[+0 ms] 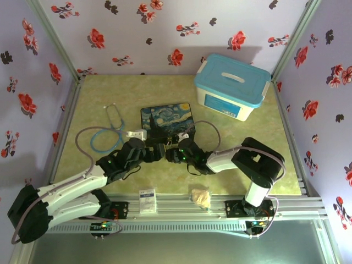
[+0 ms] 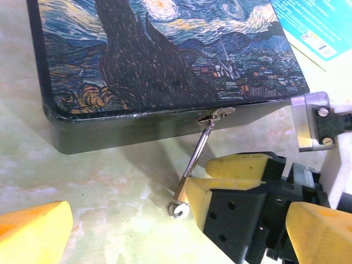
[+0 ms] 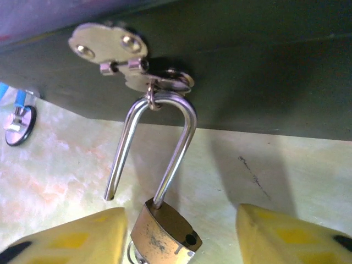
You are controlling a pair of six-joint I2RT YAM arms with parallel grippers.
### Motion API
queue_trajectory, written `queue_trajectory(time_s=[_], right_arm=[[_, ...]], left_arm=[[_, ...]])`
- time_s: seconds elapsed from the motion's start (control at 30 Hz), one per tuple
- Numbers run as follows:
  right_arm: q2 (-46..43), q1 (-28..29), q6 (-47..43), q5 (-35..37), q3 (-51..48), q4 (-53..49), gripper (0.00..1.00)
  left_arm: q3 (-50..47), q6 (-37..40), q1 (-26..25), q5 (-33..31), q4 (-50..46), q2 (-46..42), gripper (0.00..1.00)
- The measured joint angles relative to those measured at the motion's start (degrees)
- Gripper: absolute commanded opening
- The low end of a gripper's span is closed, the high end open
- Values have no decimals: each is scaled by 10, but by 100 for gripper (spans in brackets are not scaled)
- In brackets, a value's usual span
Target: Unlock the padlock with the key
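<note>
1. The padlock (image 3: pixel 165 232) hangs from the tin's (image 2: pixel 165 60) latch (image 3: pixel 110 47), low over the surface. One shackle (image 3: pixel 179 143) leg is out of the body, so you can judge it unlocked.
2. The silver bit under the body seems to be the key (image 2: pixel 176 210).
3. Your right hand (image 3: pixel 181 215) straddles the body, wide and gripping nothing.
4. Your left hand (image 1: pixel 155 154) waits beside it, wide and empty.
5. Left: nothing, or unhooking.

**Padlock: shackle open, hung on latch**

Padlock (image 3: pixel 165 236) is hanging by its silver U-shackle from the painted tin's latch (image 3: pixel 159 82), with the brass body tilting low near the counter (image 3: pixel 286 176). One shackle leg is sitting free of the body. Key: can't tell.
</note>
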Motion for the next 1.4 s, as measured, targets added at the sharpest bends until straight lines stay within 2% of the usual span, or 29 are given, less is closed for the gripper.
queue_trajectory(time_s=[0.1,0.4,0.9,1.03,1.3,1.4], right_arm=[[2,1,2,2,0,1,51],[12,5,9,6,0,16,38],[27,10,87,-4,-55,147,18],[29,10,98,-5,-57,161,12],[49,11,138,-4,-78,226,4],[64,12,161,0,-88,268,4]], left_arm=[[-5,-7,1,2,9,0,100],[-14,-11,3,5,18,9,100],[-10,-5,15,-5,15,15,100],[16,20,40,-6,-1,33,100],[88,88,132,10,0,79,99],[113,117,167,20,12,129,92]])
